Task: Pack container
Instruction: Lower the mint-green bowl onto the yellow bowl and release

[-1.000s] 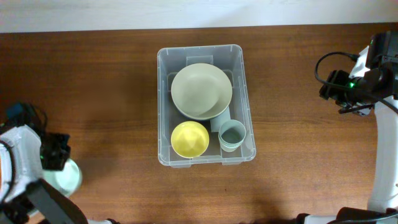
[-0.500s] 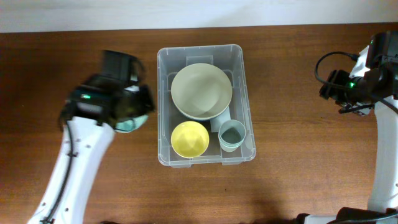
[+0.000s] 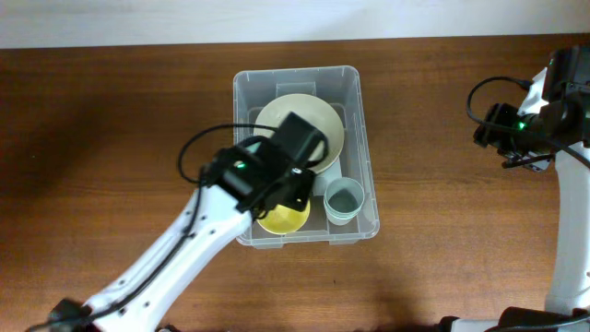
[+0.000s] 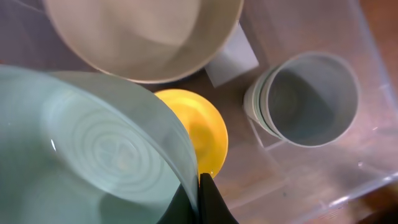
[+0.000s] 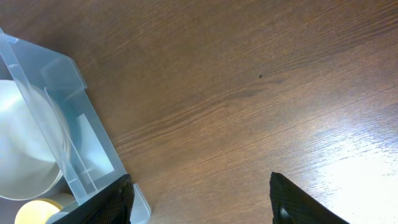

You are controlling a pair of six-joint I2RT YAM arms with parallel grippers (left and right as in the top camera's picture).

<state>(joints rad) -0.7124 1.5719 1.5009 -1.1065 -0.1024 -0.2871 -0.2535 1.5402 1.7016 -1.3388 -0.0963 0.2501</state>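
The clear container [image 3: 364, 138] stands at the table's middle. Inside lie a large beige bowl [image 3: 318, 120], a yellow bowl [image 3: 288, 219] and stacked grey-green cups [image 3: 344, 199]. My left arm reaches over its near left part. In the left wrist view my left gripper [image 4: 200, 200] is shut on the rim of a pale mint bowl [image 4: 93, 155]. It holds that bowl just above the yellow bowl [image 4: 208, 134], beside the cups [image 4: 308, 99]. My right gripper [image 5: 202, 199] hangs open over bare wood, right of the container's corner [image 5: 62, 74], with nothing between its fingers.
A white label [image 4: 233, 59] shows on the container's base between the beige bowl [image 4: 137, 31] and the cups. The right arm [image 3: 530, 120] stays at the table's right edge. Brown wood surrounds the container on all sides.
My left arm has swung from the left of the container to over it, carrying the mint bowl above the yellow bowl. The right arm has not moved.
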